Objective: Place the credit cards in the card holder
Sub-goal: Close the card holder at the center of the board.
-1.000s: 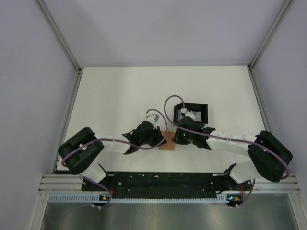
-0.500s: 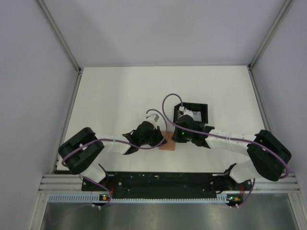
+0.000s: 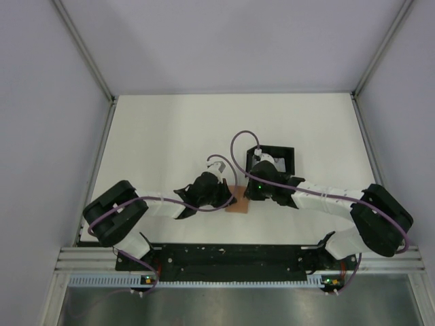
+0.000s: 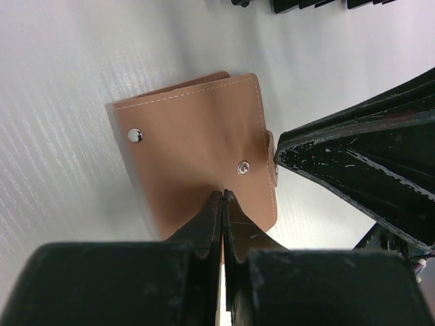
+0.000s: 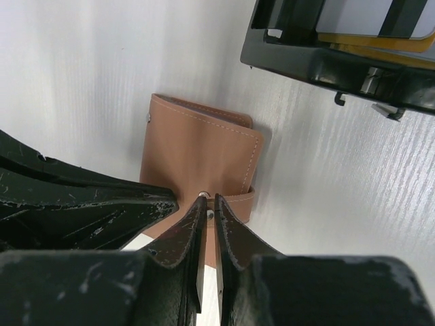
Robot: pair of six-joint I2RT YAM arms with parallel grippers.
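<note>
The tan card holder lies closed and flat on the white table, between the two grippers. My left gripper is shut, with its tips resting on the holder's cover near a snap. My right gripper comes in from the opposite side. Its jaws stand almost together around the holder's strap tab and its snap. The credit cards lie in the black tray: a yellow-orange card edge under a pale blue one.
The black open tray stands just behind the right gripper, close to the card holder. White table surface stretches to the back and both sides, bounded by grey walls. The arm bases and a black rail line the near edge.
The right gripper's jaws have narrowed onto the strap tab, and its wrist has edged slightly left toward the holder. The left arm and the holder have not moved.
</note>
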